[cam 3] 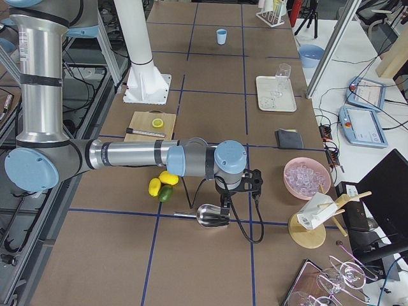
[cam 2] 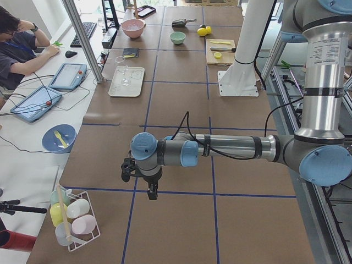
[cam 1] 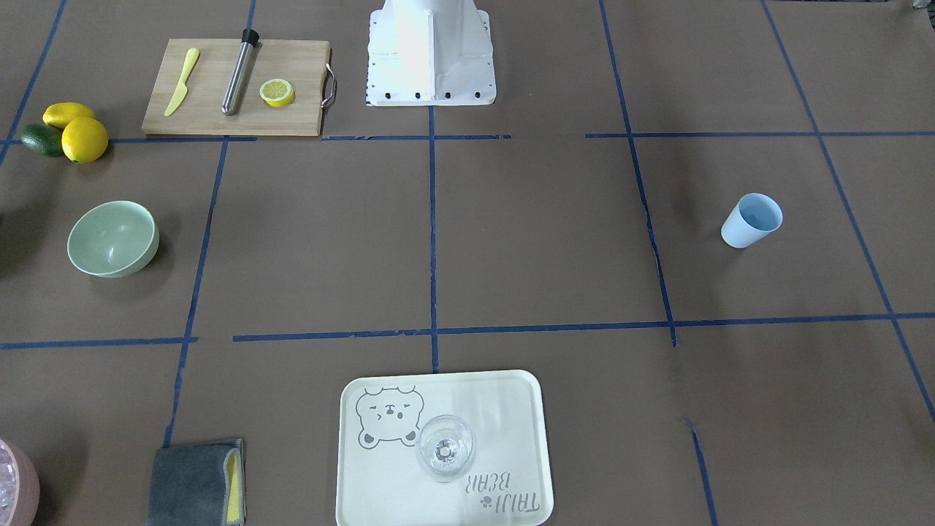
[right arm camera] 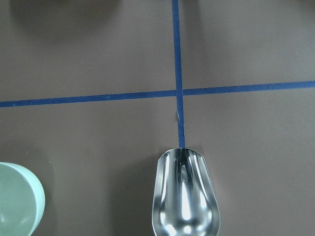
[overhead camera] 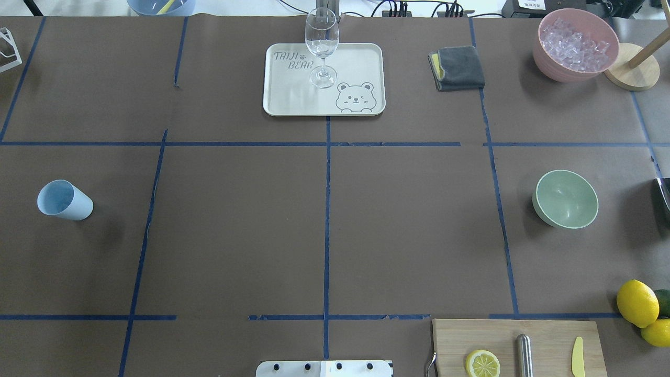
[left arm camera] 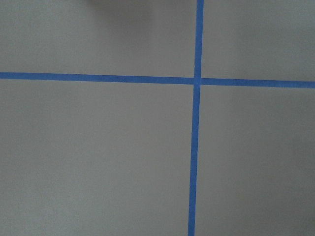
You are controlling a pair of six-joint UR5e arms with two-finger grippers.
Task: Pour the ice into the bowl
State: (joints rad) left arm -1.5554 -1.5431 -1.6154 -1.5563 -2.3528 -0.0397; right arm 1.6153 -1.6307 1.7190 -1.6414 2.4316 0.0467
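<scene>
The right gripper [cam 3: 224,208] hangs with its fingers pointing down, high above a metal scoop [cam 3: 209,217] lying on the brown table [cam 3: 191,268]. Only the side view shows it, but its jaws are wide apart and do not touch the scoop. In the right wrist view the scoop's shiny cup sits at 6 o'clock with its mouth toward 12 o'clock, just below a crossing of blue tape [right arm camera: 179,93]. The rim of the bowl [right arm camera: 17,201] shows at 8 o'clock.

The left gripper [cam 2: 152,192] also points down over bare table beside a tape line, and its jaws are wide apart too.

In the overhead view, the mint-green bowl stands upright at 3 o'clock from the table's middle, touching nothing. The ice [overhead camera: 573,42] is heaped in the pink container [overhead camera: 544,57] at 2 o'clock, well apart from the bowl. A folded grey cloth [overhead camera: 458,67] lies between that container and the tray [overhead camera: 361,63] at 12 o'clock, which carries 1 stemmed glass [overhead camera: 322,39]. A light blue cup [overhead camera: 65,200] sits at 9 o'clock. Lemons [overhead camera: 637,302] lie at 4 o'clock and a cutting board [overhead camera: 549,335] at 5 o'clock.
</scene>
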